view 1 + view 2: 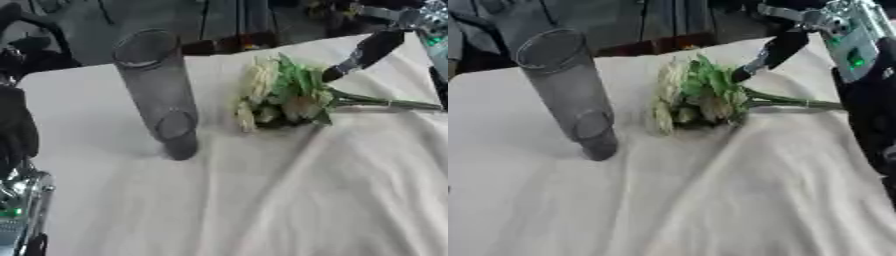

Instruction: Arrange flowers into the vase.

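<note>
Right hand (773, 51): upper right, one dark finger extended straight, tip above the bouquet's leaves. Left hand (16, 125): at left edge, finger state not discernible. Pale flower bouquet (280, 95): lying on white tablecloth (289, 200), stems pointing right. Grey glass vase (157, 90): upright, beside the blooms.

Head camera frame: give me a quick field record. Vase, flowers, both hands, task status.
vase: tall clear glass cylinder vase, upright on the white tablecloth, nothing inside it
flowers: bunch of pale cream flowers with green leaves, lying on its side to the right of the vase, apart from it, stems pointing right
right robot hand: black right robot hand, a finger reaching down to the bunch from the upper right
left robot hand: black left robot hand, at the left edge, idle
status: flowers not yet in the vase
</note>
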`<state>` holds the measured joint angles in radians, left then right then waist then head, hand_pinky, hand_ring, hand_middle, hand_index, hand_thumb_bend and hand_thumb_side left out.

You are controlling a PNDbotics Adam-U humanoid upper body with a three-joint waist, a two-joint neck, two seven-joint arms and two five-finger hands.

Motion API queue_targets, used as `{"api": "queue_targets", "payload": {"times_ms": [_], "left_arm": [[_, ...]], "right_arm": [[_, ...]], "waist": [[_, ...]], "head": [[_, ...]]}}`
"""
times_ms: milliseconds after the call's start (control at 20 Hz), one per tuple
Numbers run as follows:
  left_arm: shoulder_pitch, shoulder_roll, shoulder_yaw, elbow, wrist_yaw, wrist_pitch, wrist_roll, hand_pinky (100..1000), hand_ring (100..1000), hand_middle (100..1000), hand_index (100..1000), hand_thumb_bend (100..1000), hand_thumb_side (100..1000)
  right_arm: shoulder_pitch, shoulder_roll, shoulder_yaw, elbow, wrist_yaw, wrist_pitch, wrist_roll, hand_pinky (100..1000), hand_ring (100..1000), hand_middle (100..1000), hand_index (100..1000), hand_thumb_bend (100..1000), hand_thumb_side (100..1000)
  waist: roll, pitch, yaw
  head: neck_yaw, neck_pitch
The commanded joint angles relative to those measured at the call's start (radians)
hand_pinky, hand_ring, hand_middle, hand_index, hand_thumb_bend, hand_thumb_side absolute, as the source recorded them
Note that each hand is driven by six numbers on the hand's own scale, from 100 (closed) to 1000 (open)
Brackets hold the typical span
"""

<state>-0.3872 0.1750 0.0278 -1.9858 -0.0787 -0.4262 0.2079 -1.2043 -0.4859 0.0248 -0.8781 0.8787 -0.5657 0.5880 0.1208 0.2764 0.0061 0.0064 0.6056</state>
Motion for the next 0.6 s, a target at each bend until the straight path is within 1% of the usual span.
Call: {"api": "queue_targets", "payload": {"times_ms": [50, 300, 400, 600], "left_arm": [[-0.007, 0.02, 0.001, -0.014, 0.003, 0.0, 0.0, 671, 837, 933, 1000, 100, 1000], [-0.006, 0.02, 0.002, -0.014, 0.001, 0.0, 0.002, 671, 837, 933, 1000, 100, 1000], [-0.007, 0.02, 0.002, -0.014, 0.001, 0.001, 0.002, 671, 837, 934, 1000, 100, 1000], [-0.007, 0.019, 0.002, -0.014, 0.0, 0.001, 0.003, 671, 837, 934, 1000, 100, 1000]], "right_arm": [[-0.012, -0.048, -0.031, 0.034, 0.055, -0.127, 0.071, 913, 986, 933, 1000, 842, 614], [0.016, -0.073, -0.049, 0.059, 0.135, -0.148, 0.009, 911, 984, 932, 1000, 839, 603], [0.036, -0.083, -0.057, 0.064, 0.164, -0.153, -0.017, 910, 983, 930, 1000, 841, 574], [0.054, -0.087, -0.068, 0.075, 0.224, -0.169, -0.067, 910, 983, 930, 1000, 841, 574]], "waist": [[-0.006, -0.024, -0.001], [-0.007, -0.022, -0.002], [-0.008, -0.02, -0.004], [-0.008, -0.019, -0.005]], "head": [[-0.001, -0.006], [0.0, -0.007], [0.001, -0.009], [0.001, -0.01]]}}
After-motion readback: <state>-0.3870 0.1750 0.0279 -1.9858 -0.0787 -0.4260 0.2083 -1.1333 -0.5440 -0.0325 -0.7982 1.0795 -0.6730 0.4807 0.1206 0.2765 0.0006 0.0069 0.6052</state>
